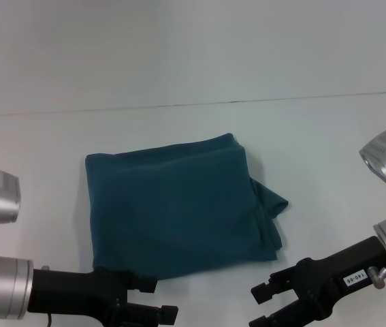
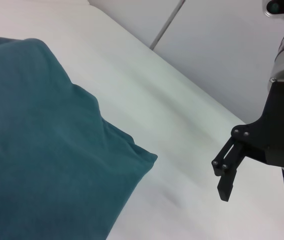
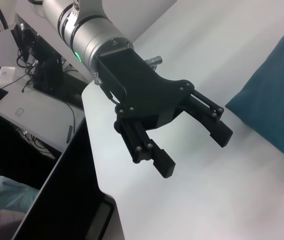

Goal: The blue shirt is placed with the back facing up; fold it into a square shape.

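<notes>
Both grippers sit nearest the head camera, at the near table edge, clear of the cloth. Left gripper [image 1: 153, 315] low on the left, fingers spread with nothing between them, seen plainly from the right wrist view [image 3: 196, 148]. Right gripper [image 1: 266, 306] low on the right, fingers look parted and empty, though only one side of it shows well from the left wrist view [image 2: 225, 175], so treat that as likely rather than certain.

The blue shirt [image 1: 172, 208] lies mid-table on the white table [image 1: 329, 143], already folded into a rough rectangle. One flap pokes out on its right side [image 1: 274, 203], so the outline isn't square yet.

Handling, my read: soft knit, light, limp, layered. It'll drape and drag rather than hold shape; a pinch can catch just the top ply. Best grab is probably at a folded edge or corner, taking all layers, e.g. the protruding right corner [image 2: 144, 159], then tuck it in.

Room: bare table all round the shirt, widest on the left and on the right. Near edge is close to the grippers; little slack there.
</notes>
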